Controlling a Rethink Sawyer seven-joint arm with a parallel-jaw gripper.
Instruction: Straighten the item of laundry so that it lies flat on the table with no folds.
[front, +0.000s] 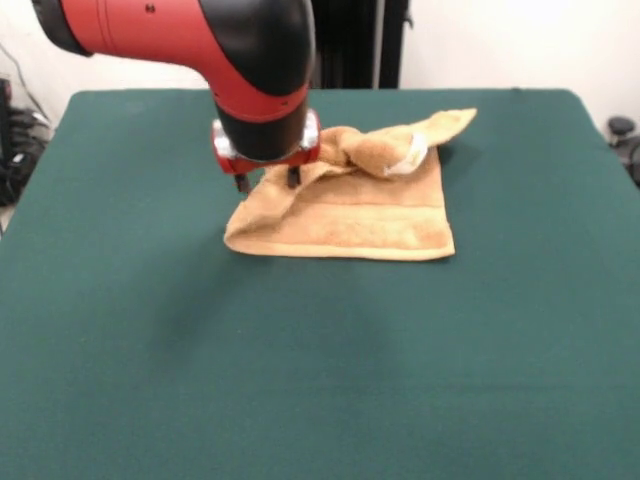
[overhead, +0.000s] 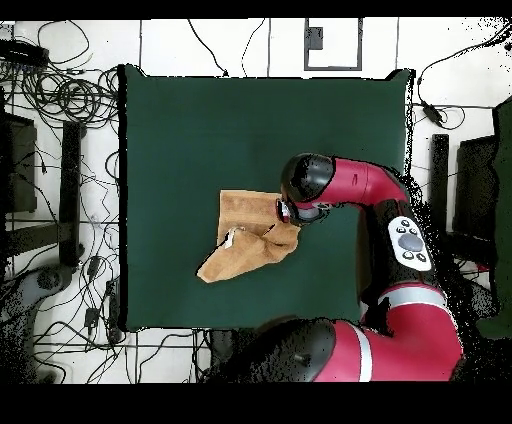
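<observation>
One orange-tan towel (front: 350, 215) on the green bench (front: 320, 370), far of centre, near half flat, far edge bunched into a twisted ridge with white tag (front: 410, 158), end effector (front: 266, 181) directly above its far-left corner, prongs slightly spread, touching the cloth.

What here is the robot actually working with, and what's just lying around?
Part of the job:
- towel, still bunched and folded along its far edge
- table it should lie flat on
- gripper, down at the towel's corner

Just around:
- cables on the floor beside the table
</observation>
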